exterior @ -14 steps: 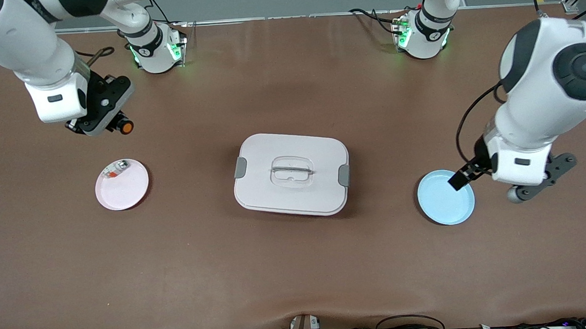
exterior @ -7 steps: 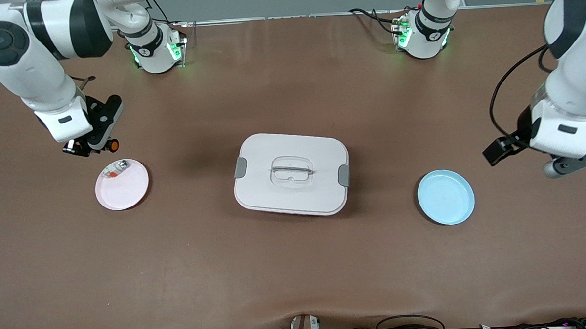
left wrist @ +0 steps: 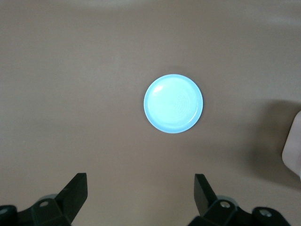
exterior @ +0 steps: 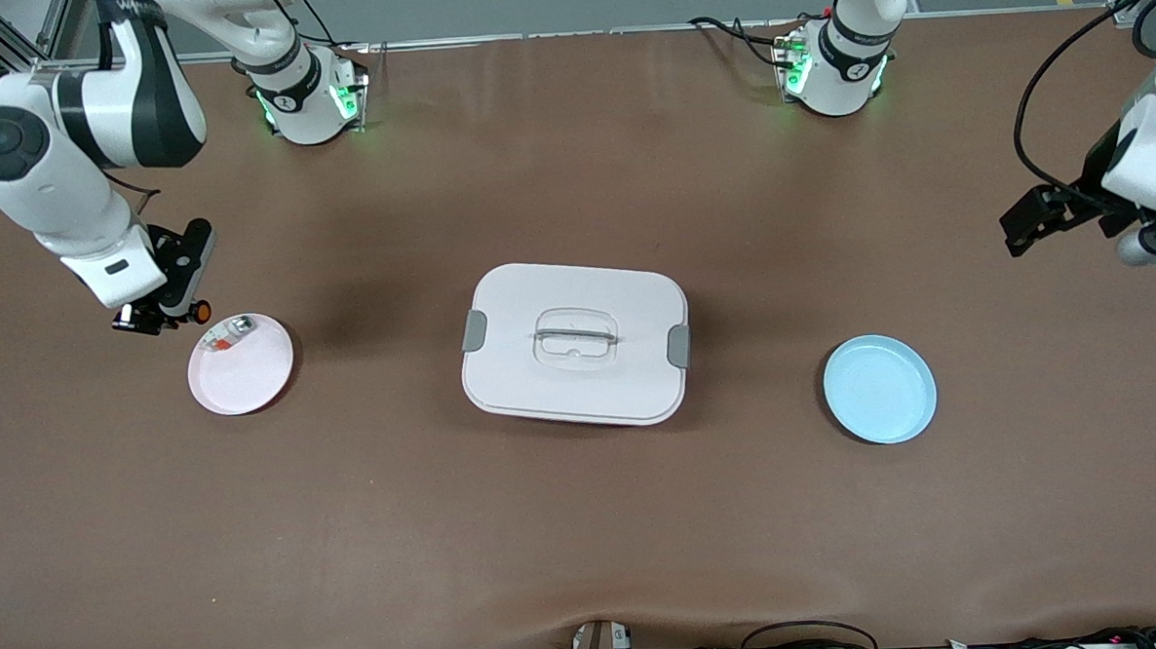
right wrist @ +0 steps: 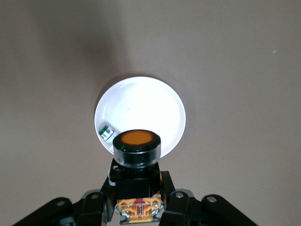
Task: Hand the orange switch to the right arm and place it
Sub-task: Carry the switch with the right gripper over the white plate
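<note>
The orange switch [right wrist: 137, 150], a stubby black part with a round orange button end, sits between the jaws of my right gripper [right wrist: 136, 188], which is shut on it. In the front view the right gripper [exterior: 170, 311] holds the switch [exterior: 200, 310] just off the rim of the pink plate [exterior: 249, 378], at the right arm's end of the table. My left gripper [left wrist: 140, 188] hangs open and holds nothing. It is up over bare table at the left arm's end [exterior: 1027, 219], away from the blue plate [exterior: 879, 388].
A clear-white part with red and silver bits [exterior: 227, 333] lies on the pink plate near its rim. A white lidded box [exterior: 575, 342] with grey latches stands mid-table. The blue plate [left wrist: 173, 103] holds nothing. Both robot bases stand along the table's top edge.
The right arm has carried the switch down and closer to the pink plate. The left arm has drawn back from over the blue plate toward its own end of the table.
</note>
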Robot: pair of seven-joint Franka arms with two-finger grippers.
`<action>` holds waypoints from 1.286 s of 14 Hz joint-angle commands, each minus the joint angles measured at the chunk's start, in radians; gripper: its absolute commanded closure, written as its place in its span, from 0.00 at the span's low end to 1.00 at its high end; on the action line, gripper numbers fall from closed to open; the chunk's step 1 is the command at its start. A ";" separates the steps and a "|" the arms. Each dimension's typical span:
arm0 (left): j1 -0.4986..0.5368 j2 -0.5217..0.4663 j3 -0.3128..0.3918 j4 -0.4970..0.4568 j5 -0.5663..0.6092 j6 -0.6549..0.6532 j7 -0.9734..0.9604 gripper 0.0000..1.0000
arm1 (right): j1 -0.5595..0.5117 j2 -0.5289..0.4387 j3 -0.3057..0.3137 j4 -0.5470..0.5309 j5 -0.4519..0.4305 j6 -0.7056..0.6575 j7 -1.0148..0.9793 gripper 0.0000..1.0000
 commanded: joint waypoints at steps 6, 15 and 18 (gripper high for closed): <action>-0.018 -0.084 0.013 -0.065 -0.047 -0.023 0.053 0.00 | -0.068 0.168 0.017 -0.039 -0.018 0.156 -0.013 1.00; -0.012 -0.081 0.005 -0.066 -0.074 0.001 0.053 0.00 | -0.072 0.357 0.016 -0.024 -0.032 0.337 -0.015 1.00; -0.010 -0.083 0.005 -0.068 -0.074 0.000 0.053 0.00 | -0.085 0.410 0.014 -0.012 -0.061 0.394 -0.015 1.00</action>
